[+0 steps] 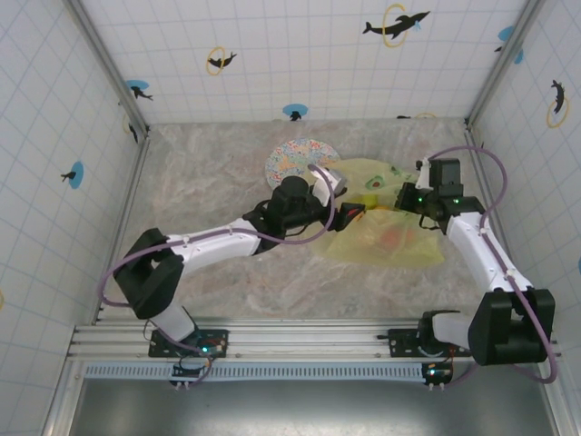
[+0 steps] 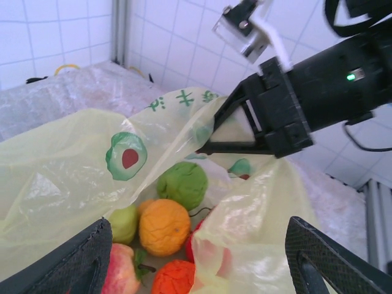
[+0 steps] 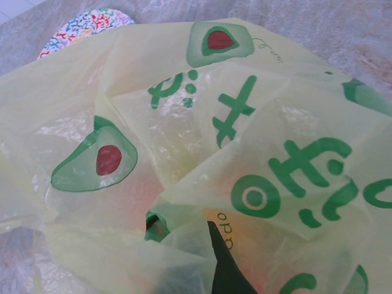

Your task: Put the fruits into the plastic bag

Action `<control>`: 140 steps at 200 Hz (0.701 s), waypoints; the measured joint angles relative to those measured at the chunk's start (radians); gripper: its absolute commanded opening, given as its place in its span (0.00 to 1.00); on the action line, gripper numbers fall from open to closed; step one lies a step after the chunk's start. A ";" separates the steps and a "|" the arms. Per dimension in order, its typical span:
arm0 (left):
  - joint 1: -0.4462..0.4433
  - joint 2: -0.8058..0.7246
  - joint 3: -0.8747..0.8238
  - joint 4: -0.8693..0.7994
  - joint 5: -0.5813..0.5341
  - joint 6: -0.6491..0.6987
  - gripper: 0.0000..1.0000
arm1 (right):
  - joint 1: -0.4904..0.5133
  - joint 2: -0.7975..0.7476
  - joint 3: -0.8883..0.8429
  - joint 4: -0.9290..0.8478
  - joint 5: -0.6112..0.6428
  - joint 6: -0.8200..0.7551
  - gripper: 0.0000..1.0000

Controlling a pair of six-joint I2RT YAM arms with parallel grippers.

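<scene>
The yellow-green plastic bag [image 1: 386, 232] printed with avocados lies right of the table's middle, its mouth held up. My right gripper [image 1: 406, 196] is shut on the bag's upper edge [image 2: 205, 144], and its dark finger [image 3: 225, 263] pokes through folds of plastic. In the left wrist view, several fruits rest inside the bag: a green one [image 2: 182, 184], an orange one [image 2: 163, 226], a pale green one [image 2: 124, 223], a pink apple [image 2: 119, 269] and a red-orange one [image 2: 174, 278]. My left gripper [image 2: 196, 272] hangs open at the bag's mouth, with a fold of the bag's near edge between its fingers [image 2: 67, 263].
A round white patterned plate [image 1: 297, 160] lies just behind and to the left of the bag, and its rim [image 3: 86, 27] peeks out beyond the plastic. Tiled walls and metal posts enclose the marbled table [image 1: 209, 182].
</scene>
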 measured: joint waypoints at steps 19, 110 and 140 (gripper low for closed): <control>0.006 -0.056 -0.013 -0.018 0.027 -0.012 0.76 | -0.041 0.000 0.000 -0.014 0.008 -0.008 0.00; 0.303 -0.061 0.018 -0.111 -0.135 -0.206 0.78 | -0.206 -0.017 -0.049 -0.015 0.012 0.001 0.00; 0.341 0.121 0.121 -0.174 -0.164 -0.187 0.81 | -0.242 -0.017 -0.062 -0.003 0.011 0.008 0.00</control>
